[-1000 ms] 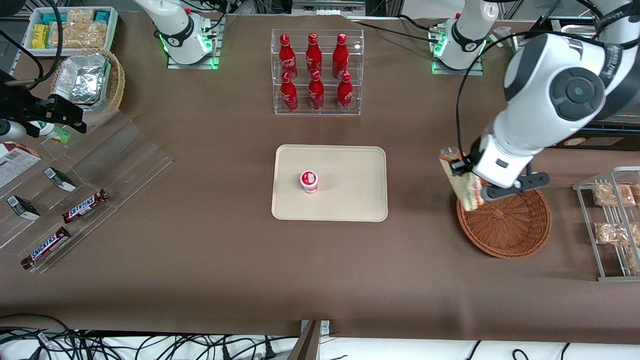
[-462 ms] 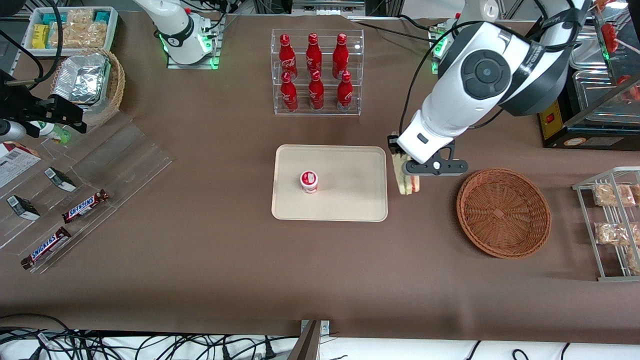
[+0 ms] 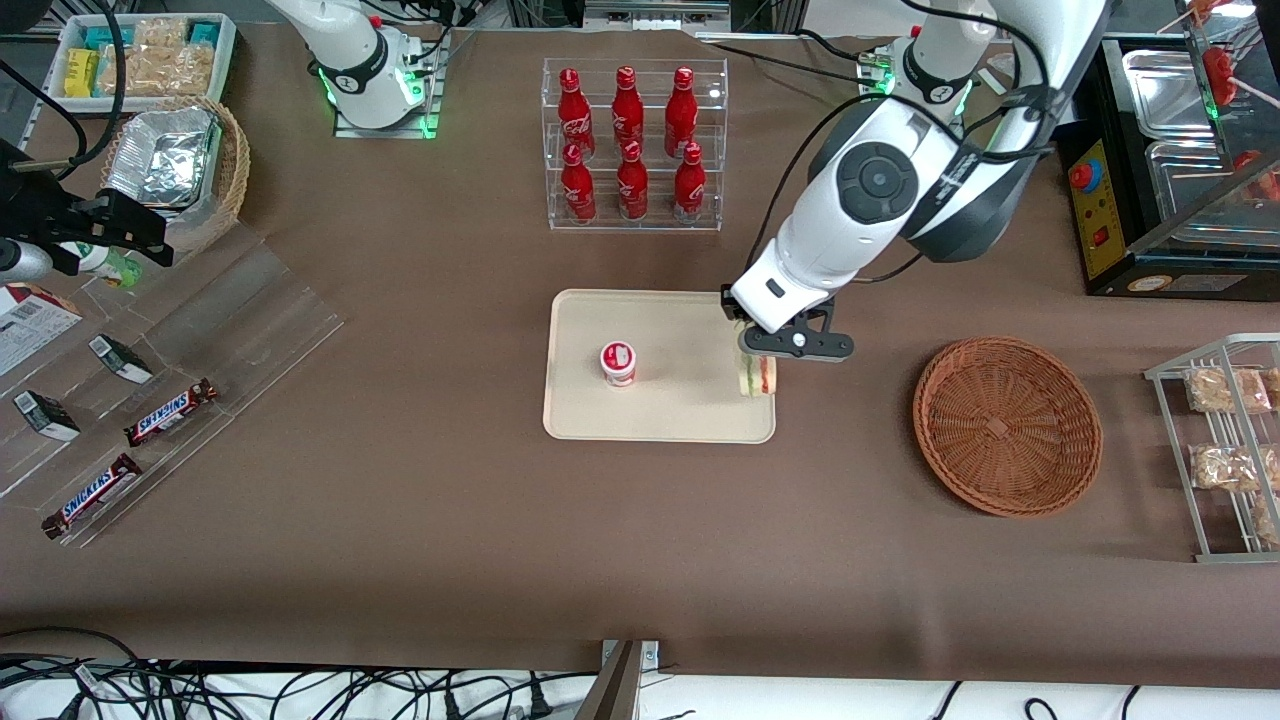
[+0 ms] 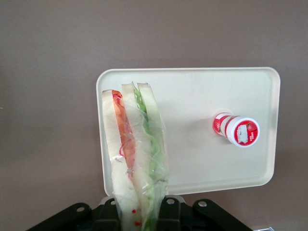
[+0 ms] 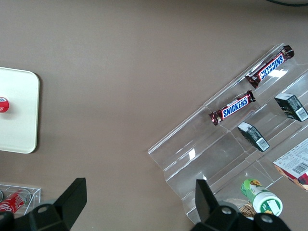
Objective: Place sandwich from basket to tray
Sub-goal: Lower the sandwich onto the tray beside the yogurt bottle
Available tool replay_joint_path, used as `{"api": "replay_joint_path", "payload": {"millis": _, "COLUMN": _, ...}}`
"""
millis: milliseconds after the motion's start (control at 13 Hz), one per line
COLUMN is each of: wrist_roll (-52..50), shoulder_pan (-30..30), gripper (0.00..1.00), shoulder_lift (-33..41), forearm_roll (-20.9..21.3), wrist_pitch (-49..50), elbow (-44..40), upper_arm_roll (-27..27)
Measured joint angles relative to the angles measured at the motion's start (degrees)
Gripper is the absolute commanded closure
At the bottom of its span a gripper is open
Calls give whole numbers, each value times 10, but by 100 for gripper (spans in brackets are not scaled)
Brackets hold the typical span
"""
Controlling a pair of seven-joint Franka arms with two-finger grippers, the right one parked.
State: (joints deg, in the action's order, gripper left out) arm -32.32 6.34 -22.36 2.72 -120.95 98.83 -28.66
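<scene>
- Gripper (image 3: 757, 352) hangs over the tray's edge nearest the basket, fingers clamped on the sandwich (image 3: 756, 374), and it looks to be held clear of the surface, though the height is hard to judge.
- Tray (image 3: 690, 410) carries a small red-and-white cup (image 3: 618, 362) near its middle, well apart from the sandwich.
- Sandwich (image 4: 136, 154) juts straight out from between the fingers, its tip over the tray's (image 4: 192, 86) bare part.
- Basket (image 3: 1007, 425) sits empty toward the working arm's end, so the pick-up and carry look done.
- What's left, I'd say: lower, let go, pull away.
</scene>
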Motion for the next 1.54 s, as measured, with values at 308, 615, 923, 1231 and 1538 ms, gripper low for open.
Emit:
{"api": "replay_joint_path", "payload": {"millis": 308, "wrist_roll": -42, "shoulder_pan": 23, "gripper": 100, "shoulder_lift": -43, "forearm_roll": 58, "wrist_pitch": -60, "elbow": 21, "upper_arm_roll": 0}}
{"api": "replay_joint_path", "payload": {"millis": 615, "wrist_roll": -81, "shoulder_pan": 37, "gripper": 100, "shoulder_lift": -88, "forearm_roll": 116, "wrist_pitch": -84, "elbow": 33, "upper_arm_roll": 0}}
{"api": "replay_joint_path", "payload": {"millis": 923, "wrist_roll": -104, "shoulder_pan": 52, "gripper": 100, "shoulder_lift": -118, "forearm_roll": 152, "wrist_pitch": -98, "elbow": 34, "upper_arm_roll": 0}}
{"api": "replay_joint_path", "payload": {"millis": 1231, "wrist_roll": -108, "shoulder_pan": 64, "gripper": 100, "shoulder_lift": -136, "forearm_roll": 174, "wrist_pitch": -107, "elbow": 35, "upper_arm_roll": 0}}
{"api": "replay_joint_path", "payload": {"millis": 1538, "wrist_roll": -116, "shoulder_pan": 69, "gripper": 20, "shoulder_lift": -143, "forearm_roll": 175, "wrist_pitch": -108, "elbow": 39, "upper_arm_roll": 0}}
